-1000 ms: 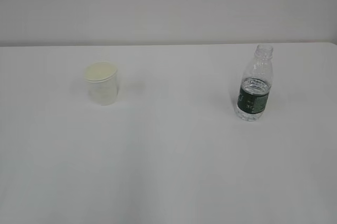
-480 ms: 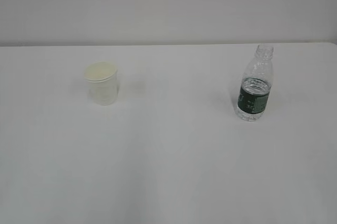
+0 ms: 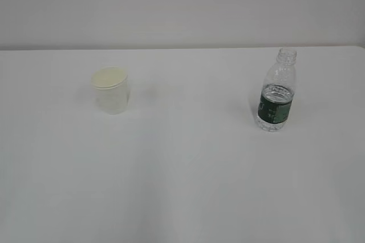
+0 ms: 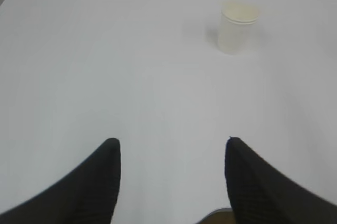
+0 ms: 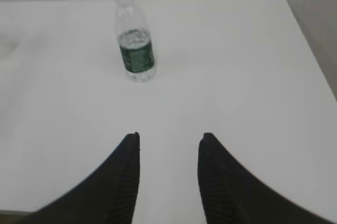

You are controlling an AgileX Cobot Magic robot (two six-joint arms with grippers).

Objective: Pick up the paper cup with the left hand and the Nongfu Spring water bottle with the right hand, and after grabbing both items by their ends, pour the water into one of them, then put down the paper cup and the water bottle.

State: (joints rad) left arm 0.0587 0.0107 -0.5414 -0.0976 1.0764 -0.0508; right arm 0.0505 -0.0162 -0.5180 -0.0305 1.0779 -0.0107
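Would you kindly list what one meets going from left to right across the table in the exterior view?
Paper cup → water bottle, both standing upright and well apart on the white table.

1. The paper cup on the left is white outside, pale cream inside.
2. The Nongfu Spring water bottle on the right is clear plastic with a dark green label band; the water inside is colourless.
3. The table is plain white, without pattern.
4. The far wall is pale grey-white.
5. The left hand and right hand have black fingers with fine ribbing.
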